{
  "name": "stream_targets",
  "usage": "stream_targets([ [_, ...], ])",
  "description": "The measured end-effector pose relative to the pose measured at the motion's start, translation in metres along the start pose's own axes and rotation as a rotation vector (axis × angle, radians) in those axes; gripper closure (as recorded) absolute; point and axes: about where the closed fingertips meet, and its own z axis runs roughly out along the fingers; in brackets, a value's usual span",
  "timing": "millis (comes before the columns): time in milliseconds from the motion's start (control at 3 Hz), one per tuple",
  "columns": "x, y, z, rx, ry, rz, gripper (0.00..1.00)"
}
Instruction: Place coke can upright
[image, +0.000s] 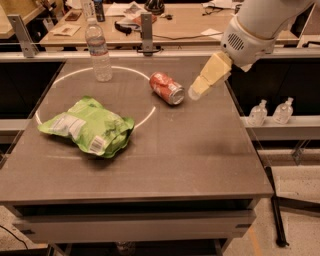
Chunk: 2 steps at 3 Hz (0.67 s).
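Note:
The coke can (167, 88), red-orange with silver ends, lies on its side on the grey table (190, 150), near the white circle line at the back middle. My gripper (196, 92), with cream-coloured fingers, hangs from the white arm at the upper right. Its tip is just right of the can's silver end, a small gap apart, and it holds nothing.
A clear plastic water bottle (99, 50) stands upright at the back left. A green chip bag (90, 126) lies on the left inside the white circle. Two small bottles (272, 111) sit on a ledge past the table's right edge. Cluttered desks stand behind.

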Motion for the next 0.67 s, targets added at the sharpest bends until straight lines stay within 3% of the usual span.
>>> stream_targets([
  [667, -0.054, 0.007, 0.031, -0.016, 0.041, 0.048, 0.0],
])
